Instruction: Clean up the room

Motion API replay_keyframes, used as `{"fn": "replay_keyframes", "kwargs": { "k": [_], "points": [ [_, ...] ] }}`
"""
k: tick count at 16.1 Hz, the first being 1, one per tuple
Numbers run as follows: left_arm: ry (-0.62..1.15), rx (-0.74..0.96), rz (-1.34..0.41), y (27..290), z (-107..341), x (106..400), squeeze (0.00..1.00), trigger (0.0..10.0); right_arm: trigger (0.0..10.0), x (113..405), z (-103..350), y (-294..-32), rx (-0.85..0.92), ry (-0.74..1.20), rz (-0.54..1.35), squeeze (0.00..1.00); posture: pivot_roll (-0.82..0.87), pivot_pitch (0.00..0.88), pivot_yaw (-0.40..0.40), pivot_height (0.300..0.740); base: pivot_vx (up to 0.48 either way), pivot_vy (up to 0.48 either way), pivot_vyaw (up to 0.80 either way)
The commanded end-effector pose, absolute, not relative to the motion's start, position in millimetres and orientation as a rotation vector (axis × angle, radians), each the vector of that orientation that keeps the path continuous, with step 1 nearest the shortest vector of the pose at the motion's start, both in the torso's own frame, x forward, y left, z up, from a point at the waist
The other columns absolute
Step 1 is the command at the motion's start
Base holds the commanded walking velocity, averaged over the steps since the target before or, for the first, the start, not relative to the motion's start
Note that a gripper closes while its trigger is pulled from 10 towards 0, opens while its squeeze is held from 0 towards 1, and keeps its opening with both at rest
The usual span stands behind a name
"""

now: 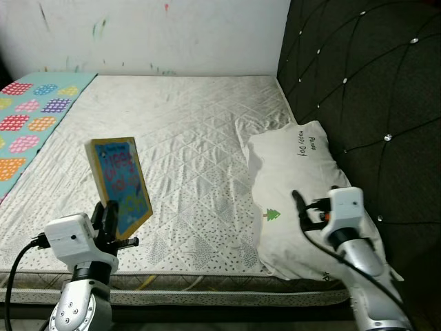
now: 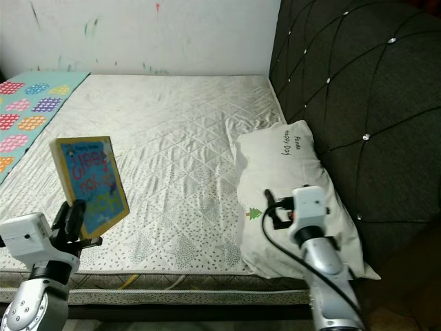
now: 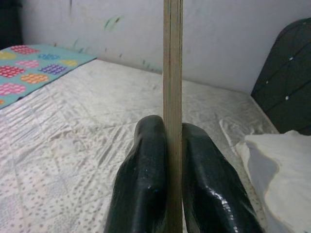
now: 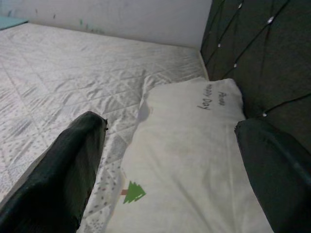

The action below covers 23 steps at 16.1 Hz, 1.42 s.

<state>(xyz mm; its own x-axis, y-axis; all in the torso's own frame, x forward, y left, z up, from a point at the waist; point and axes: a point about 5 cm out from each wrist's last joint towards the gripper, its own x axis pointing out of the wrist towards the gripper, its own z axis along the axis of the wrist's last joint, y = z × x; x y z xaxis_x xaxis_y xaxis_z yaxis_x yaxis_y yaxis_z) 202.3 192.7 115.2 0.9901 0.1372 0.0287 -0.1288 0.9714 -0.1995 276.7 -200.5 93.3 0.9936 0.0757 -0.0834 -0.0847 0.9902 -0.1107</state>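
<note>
Clearly the main risk sits at the lower left of the head views: the left gripper (image 1: 109, 219) pinches a thin, blue-covered picture book with tan edges (image 1: 121, 185) only by its bottom corner, the two black fingers (image 3: 146, 179) pressed flat against both faces. The book stands nearly upright and leans slightly, with most of its height above the grip, so a quick swing or turn could let it pivot or slip out and drop onto the white quilted mattress (image 1: 186, 138) or past its front edge.

At the lower right, the right gripper (image 4: 170, 160) hangs with its fingers spread wide and empty over the white pillow with a small green tree print (image 1: 296, 200). A careless descent could snag the pillow and drag it off the near corner.

Room is generous across the middle of the mattress. The dark tufted headboard (image 1: 365, 103) walls in the right side, and a colourful dotted turquoise blanket (image 1: 34, 117) covers the far left edge.
</note>
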Motion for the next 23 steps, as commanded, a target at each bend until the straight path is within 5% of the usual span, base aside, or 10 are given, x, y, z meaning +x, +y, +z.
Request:
{"fn": "replay_keyframes", "kwargs": {
  "k": [1,23],
  "points": [
    [-0.064,-0.182,0.142,195,122,201,0.0,10.0,10.0,275,98,-202,-0.109,0.07,0.073,0.0,-0.12,0.0,0.006,0.74,0.0,0.0,0.0],
    [-0.068,-0.221,0.164,191,129,213,0.0,10.0,10.0,293,108,-176,-0.116,0.074,0.204,0.0,-0.09,0.0,-0.05,0.74,0.0,0.0,-0.02]
  ]
}}
